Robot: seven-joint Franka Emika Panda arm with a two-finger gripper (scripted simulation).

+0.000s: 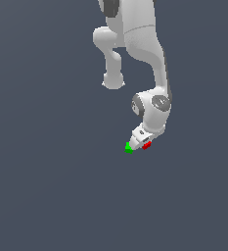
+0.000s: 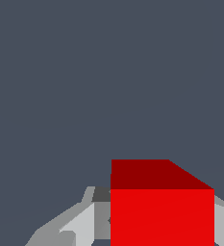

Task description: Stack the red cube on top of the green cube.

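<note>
Reaching down, the tool (image 1: 144, 142) grips the red cube (image 1: 146, 145) beside the green cube (image 1: 128, 147).

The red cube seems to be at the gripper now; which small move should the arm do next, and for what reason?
Probably close on the red cube and lift it a little. In the wrist view it sits between the fingers, filling the space there, while in the exterior view the gripper is low and the green cube lies just beside it, toward the exterior view's left. Whether the grip is already firm I cannot tell.
</note>
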